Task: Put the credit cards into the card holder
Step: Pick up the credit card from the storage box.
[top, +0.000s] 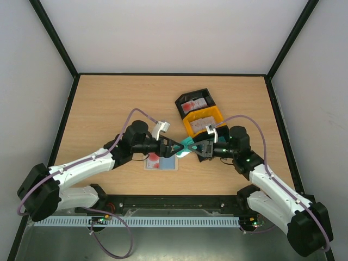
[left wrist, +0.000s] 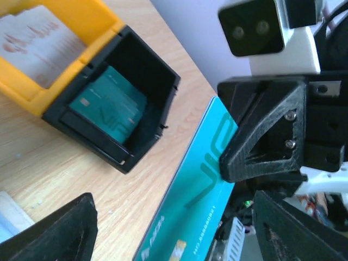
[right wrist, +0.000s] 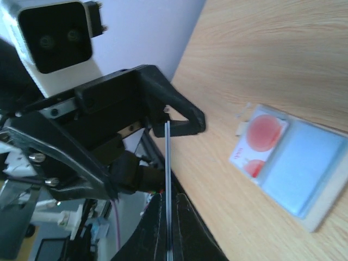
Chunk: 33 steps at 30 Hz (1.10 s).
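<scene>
Teal credit card (left wrist: 201, 179) pinched by right gripper (right wrist: 168, 204), far end between spread left gripper (left wrist: 176, 228) jaws, arms stretched inward, tip to tip.

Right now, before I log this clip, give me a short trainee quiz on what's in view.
1. True or false: the right claw grips the teal card.
2. The black bin in the left wrist view holds: A another teal card, B a white card, C nothing.
3. Is the holder open or shut?

Key: 1 true; 2 A; 3 open.
</scene>
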Available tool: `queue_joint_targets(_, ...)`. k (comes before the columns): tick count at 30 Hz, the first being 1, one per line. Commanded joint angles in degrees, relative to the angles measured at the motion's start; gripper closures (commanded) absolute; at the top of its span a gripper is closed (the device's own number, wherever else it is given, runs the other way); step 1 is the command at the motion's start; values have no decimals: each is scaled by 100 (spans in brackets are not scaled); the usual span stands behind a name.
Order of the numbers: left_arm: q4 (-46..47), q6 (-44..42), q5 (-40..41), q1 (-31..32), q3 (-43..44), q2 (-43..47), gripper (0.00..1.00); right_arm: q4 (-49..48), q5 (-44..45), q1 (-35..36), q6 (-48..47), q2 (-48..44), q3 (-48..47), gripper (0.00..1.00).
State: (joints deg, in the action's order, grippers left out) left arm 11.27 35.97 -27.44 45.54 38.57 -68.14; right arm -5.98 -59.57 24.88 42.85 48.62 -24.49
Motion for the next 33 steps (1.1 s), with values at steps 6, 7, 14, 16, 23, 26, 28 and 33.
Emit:
queue_joint_targets(6,87,-170,-1303,-160,90,-119,64,-1367,-380,472,539,51,85,98)
queue_joint_targets(7,181,-135,-1441,-159,63,-113,70,-1397,-356,473,564,98,85,98)
queue_joint_targets(14,632,182,-1867,-169,-121,58,90,-2081,218,499,1091,412,175,98)
queue_joint_targets(16,758,262,-1961,-174,-163,86,90,-2551,468,498,1382,502,278,97)
queue_joint_targets(23,779,443,-1794,-193,-173,167,97,-3252,1058,526,1836,644,360,77)
queue_joint_targets(26,873,628,-1526,-203,-172,297,97,-3321,1374,534,1941,506,504,71)
queue_joint_targets(28,955,751,-1329,-206,-184,377,98,-3414,1444,553,2012,421,611,67)
queue_joint_targets(33,1372,1415,-1008,-244,-225,493,97,-3770,1515,650,2219,206,812,62)
